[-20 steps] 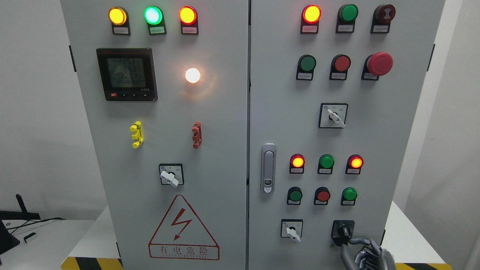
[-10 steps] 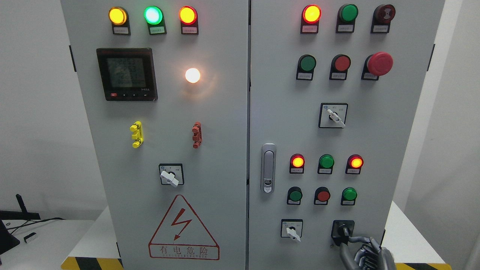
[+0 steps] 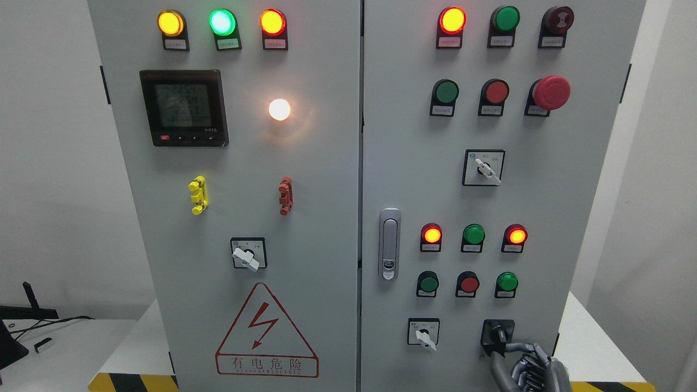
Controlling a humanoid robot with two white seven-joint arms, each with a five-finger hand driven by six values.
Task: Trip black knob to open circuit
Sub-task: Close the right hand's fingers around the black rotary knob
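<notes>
We see a bright, evenly lit frame with soft, diffuse light and only faint shadows under the fittings on the grey cabinet (image 3: 326,245). The white lamp (image 3: 279,109) left of centre blooms into a warm halo on the panel. The lit indicator lights (image 3: 222,22) across the top are overexposed at their cores. Focus is sharp across the panel; small label print is unreadable. The cabinet's edges lean inward toward the bottom of the frame.

One head view faces the grey cabinet (image 3: 305,228) straight on from close by, its two doors filling most of the frame.
</notes>
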